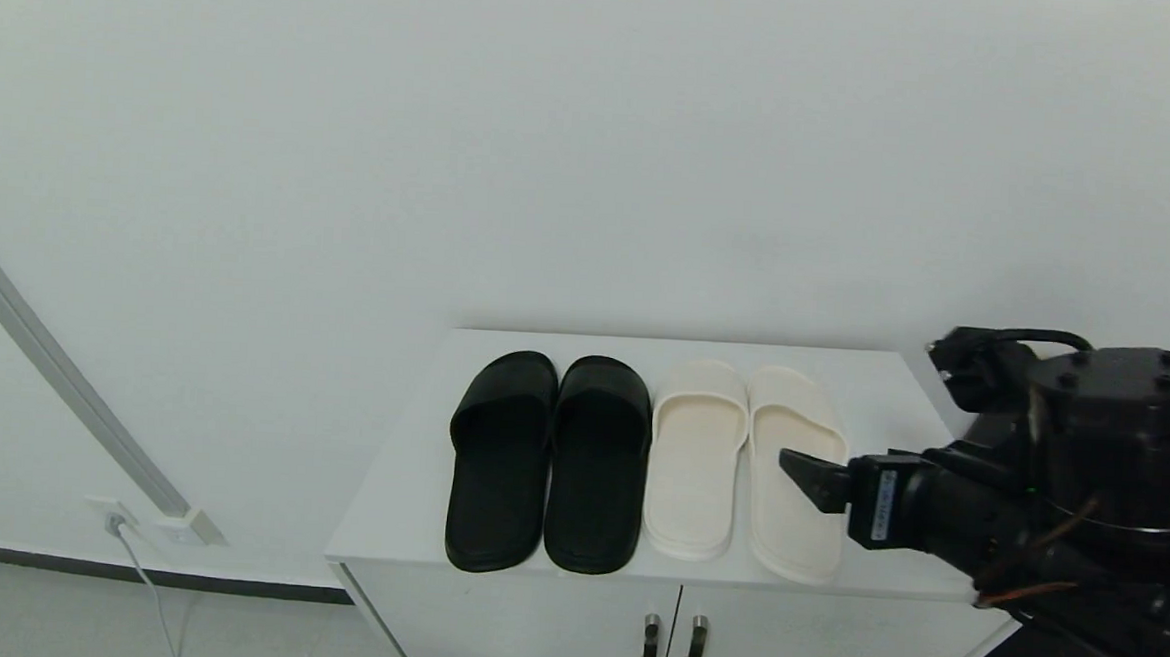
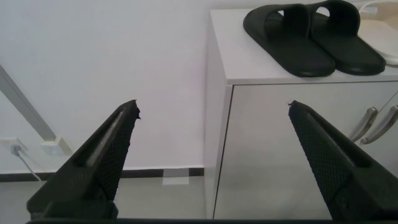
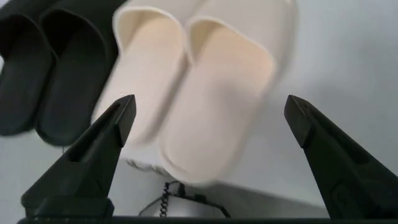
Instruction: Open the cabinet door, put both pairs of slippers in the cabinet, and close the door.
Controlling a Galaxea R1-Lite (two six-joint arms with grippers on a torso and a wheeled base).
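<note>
right end effector (image 3: pixel 208 109) gapes wide, empty, above the white slippers (image 1: pixel 698 465), at 3 o'clock from the black pair (image 1: pixel 598 469); likely light, pliable foam, so pinch the strap band.

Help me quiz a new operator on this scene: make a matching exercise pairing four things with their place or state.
Things:
1. black slippers
2. cream slippers
3. cabinet doors
4. right gripper

Places or states:
A. shut, handles side by side
B. open, above the cream slippers
C. on the cabinet top, toward its left end
D. on the cabinet top, toward its right end

Pairs: 1-C, 2-D, 3-A, 4-B
</note>
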